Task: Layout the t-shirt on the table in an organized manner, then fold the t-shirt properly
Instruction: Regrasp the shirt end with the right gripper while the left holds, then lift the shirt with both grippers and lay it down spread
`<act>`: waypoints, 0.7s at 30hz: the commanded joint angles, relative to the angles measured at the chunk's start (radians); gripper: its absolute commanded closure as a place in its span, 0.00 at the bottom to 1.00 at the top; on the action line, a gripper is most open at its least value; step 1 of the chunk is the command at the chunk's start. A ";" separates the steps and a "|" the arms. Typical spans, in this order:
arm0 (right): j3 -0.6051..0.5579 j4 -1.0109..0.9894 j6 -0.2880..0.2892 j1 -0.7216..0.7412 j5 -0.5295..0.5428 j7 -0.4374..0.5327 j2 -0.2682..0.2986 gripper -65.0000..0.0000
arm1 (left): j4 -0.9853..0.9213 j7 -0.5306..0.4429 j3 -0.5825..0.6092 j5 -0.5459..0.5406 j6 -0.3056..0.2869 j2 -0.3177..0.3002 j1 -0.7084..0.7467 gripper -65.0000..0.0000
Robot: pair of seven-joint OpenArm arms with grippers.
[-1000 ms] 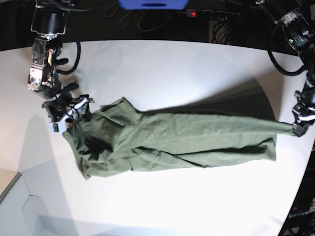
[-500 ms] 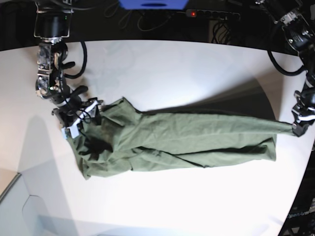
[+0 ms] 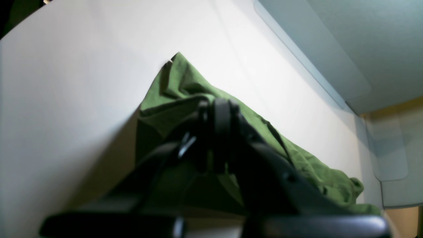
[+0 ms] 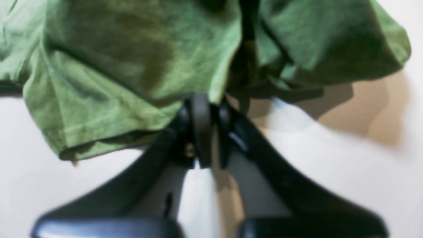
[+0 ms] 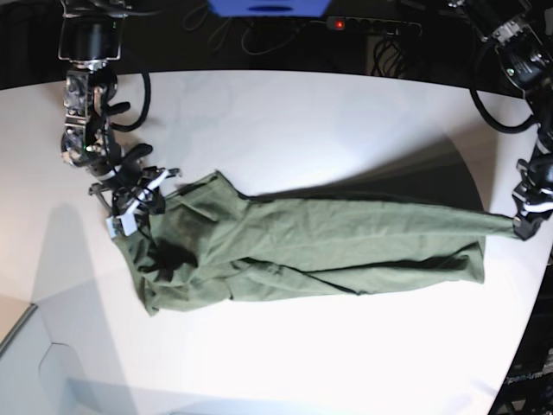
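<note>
The olive-green t-shirt (image 5: 302, 246) lies bunched into a long band across the white table (image 5: 285, 130). My left gripper (image 5: 522, 227) is shut on the band's pointed right end, near the table's curved edge. In the left wrist view its closed fingers (image 3: 218, 112) sit in the cloth (image 3: 172, 89), which runs away across the table (image 3: 66, 82). My right gripper (image 5: 134, 212) is at the shirt's upper left corner. In the right wrist view that gripper (image 4: 203, 102) is closing on the edge of the fabric (image 4: 115, 49), beside a hemmed flap, above the table (image 4: 330, 181).
A power strip (image 5: 371, 26) with a red light and a blue object (image 5: 268, 7) lie behind the table's far edge. Black cables hang by both arms. A grey floor panel (image 5: 26, 372) shows at the lower left, past the table's edge.
My right gripper has moved a little to the right onto the shirt's left corner and closed from wide open to nearly shut. The left gripper and the shirt's right end have stayed put.
</note>
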 commanded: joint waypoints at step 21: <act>0.193 0.470 0.004 0.224 0.012 -0.070 0.098 1.00 | -0.130 -0.022 0.144 0.001 0.002 -0.004 -0.242 1.00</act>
